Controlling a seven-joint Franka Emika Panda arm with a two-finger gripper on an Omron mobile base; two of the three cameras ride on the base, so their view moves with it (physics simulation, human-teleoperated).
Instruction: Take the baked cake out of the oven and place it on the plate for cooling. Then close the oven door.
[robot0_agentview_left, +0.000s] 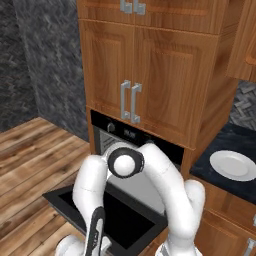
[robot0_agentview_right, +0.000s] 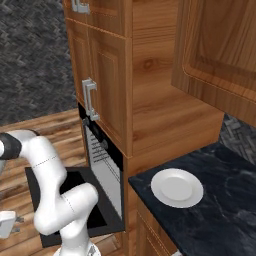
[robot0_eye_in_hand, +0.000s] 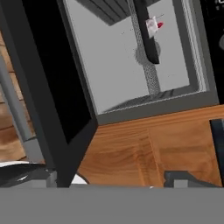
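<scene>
The oven (robot0_agentview_left: 131, 135) stands open in the wooden cabinets, and its door (robot0_agentview_left: 120, 220) lies flat in front of it. In the rolled hand view, the baked cake (robot0_eye_in_hand: 153, 25), a small white wedge with a red dot, sits on a flat black tray (robot0_eye_in_hand: 148, 41) deep in the grey cavity. The door (robot0_eye_in_hand: 52, 87) runs down the left of that view with its silver bar handle (robot0_eye_in_hand: 13, 109). My gripper (robot0_eye_in_hand: 107, 180) is open outside the oven, low beside the door edge, with nothing between its fingers (robot0_eye_in_hand: 188, 177). The white plate (robot0_agentview_left: 232, 165) (robot0_agentview_right: 177, 187) lies bare on the dark counter to the right.
Wooden cabinet doors with vertical silver handles (robot0_agentview_left: 130, 101) hang above the oven. A wall cabinet (robot0_agentview_right: 220, 55) overhangs the dark counter (robot0_agentview_right: 220, 210). Wire racks (robot0_agentview_right: 102, 161) line the cavity. My arm (robot0_agentview_left: 165, 185) bends in front of the oven opening. Wooden floor (robot0_agentview_left: 35, 155) lies open to the left.
</scene>
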